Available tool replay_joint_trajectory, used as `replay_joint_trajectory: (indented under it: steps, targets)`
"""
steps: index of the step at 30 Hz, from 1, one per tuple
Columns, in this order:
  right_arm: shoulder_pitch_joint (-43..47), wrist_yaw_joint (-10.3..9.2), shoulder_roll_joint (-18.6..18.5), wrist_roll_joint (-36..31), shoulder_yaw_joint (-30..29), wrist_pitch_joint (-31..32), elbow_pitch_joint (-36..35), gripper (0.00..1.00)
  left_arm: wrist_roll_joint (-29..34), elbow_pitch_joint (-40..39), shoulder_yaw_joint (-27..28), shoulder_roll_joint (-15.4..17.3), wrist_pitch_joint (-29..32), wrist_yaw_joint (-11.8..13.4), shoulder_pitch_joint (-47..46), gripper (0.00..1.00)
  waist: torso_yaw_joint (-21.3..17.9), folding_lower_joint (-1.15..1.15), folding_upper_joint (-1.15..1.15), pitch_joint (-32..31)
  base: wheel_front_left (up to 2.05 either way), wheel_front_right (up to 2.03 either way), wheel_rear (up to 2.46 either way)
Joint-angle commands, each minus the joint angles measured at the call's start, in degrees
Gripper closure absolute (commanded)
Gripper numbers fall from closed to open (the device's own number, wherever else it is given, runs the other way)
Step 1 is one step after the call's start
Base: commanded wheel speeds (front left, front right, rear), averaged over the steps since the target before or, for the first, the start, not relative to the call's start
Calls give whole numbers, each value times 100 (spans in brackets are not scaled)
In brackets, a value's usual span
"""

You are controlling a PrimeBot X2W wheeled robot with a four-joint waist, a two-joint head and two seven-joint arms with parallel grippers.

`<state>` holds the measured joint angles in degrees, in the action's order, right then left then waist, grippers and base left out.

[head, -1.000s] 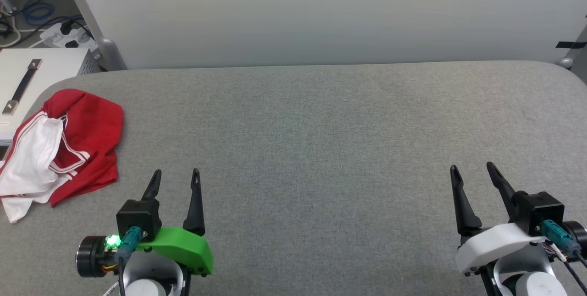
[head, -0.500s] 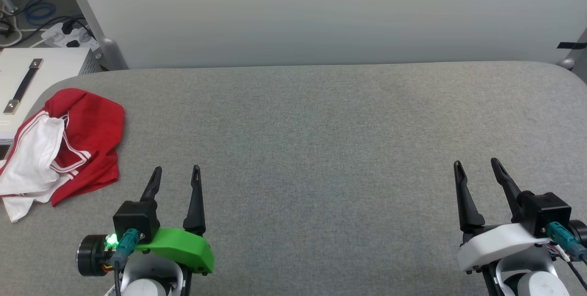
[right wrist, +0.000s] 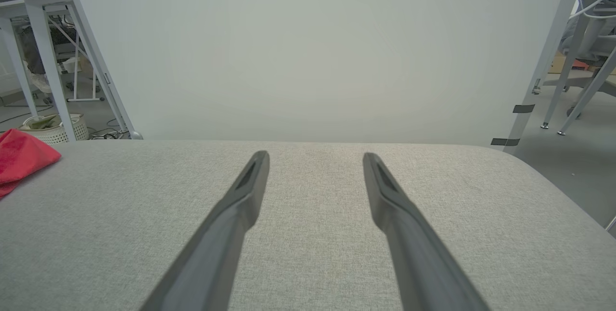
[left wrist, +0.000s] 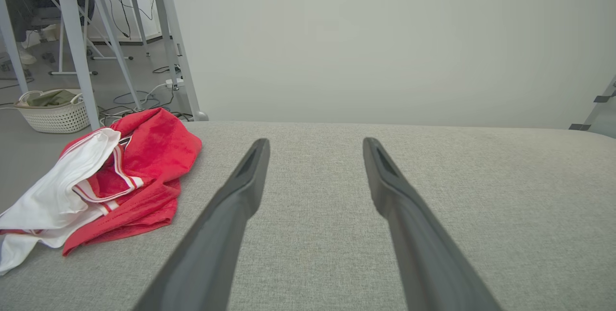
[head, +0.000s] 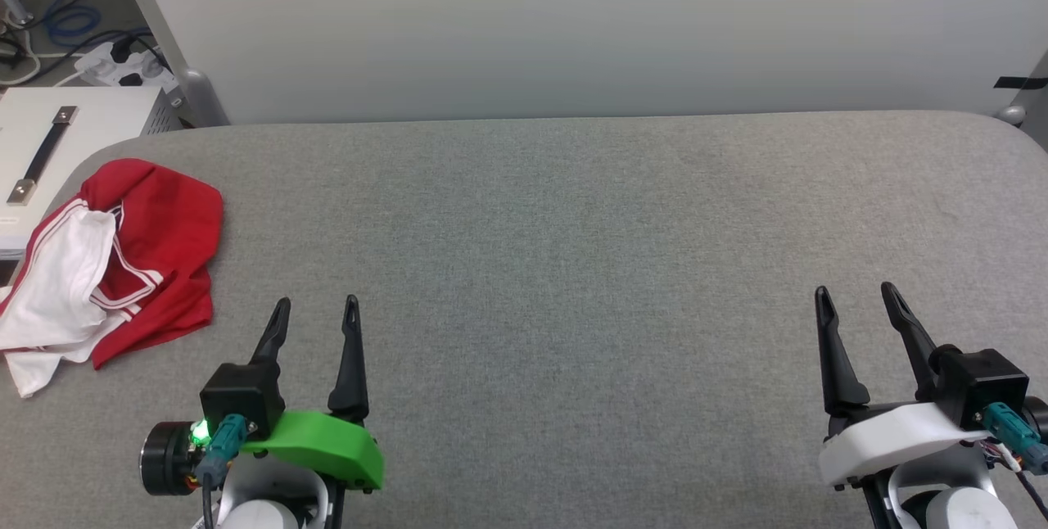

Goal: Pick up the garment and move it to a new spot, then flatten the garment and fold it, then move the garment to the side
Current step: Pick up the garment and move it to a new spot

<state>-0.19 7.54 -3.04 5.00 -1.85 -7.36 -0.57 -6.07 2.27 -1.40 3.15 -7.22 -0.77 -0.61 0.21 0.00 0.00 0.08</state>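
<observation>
The garment [head: 155, 250], red with white panels and striped trim, lies crumpled at the left edge of the grey table [head: 557, 250]. The left wrist view has the garment [left wrist: 154, 166] left of the fingers, and a red corner of the garment [right wrist: 21, 157] reaches into the right wrist view at far left. My left gripper [head: 318, 304] hovers open at the lower left, just right of the garment and apart from it. At the lower right my right gripper [head: 856, 293] is open too, with nothing between its fingers.
A pale wall panel [head: 573, 21] stands behind the table's far edge. A white box with a dark handle [head: 49, 144] sits off the table's left corner, with cables and a power strip [head: 115, 62] on the floor. A white laundry basket [left wrist: 53, 111] stands beyond the garment.
Both grippers have shifted only slightly in the head view, the right one a little up and right. The garment lies as before, and both grippers stay open.
</observation>
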Motion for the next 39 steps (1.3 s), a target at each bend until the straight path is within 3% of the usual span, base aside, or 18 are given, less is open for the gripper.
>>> replay_joint_trajectory:
  steps: [1,28,39]
  targets:
    - [71,-3,9,41,-10,-70,12,0,-48,21,-8,-14,-73,-30,133,0,2,0,0,-3,0,0,0]
    - [135,-4,12,124,0,-386,134,0,-205,286,-129,-20,-394,-98,173,0,40,0,0,46,0,0,0]
    - [159,-4,13,268,181,-516,55,0,-334,287,-118,-22,-525,-100,90,0,501,0,0,170,0,0,0]
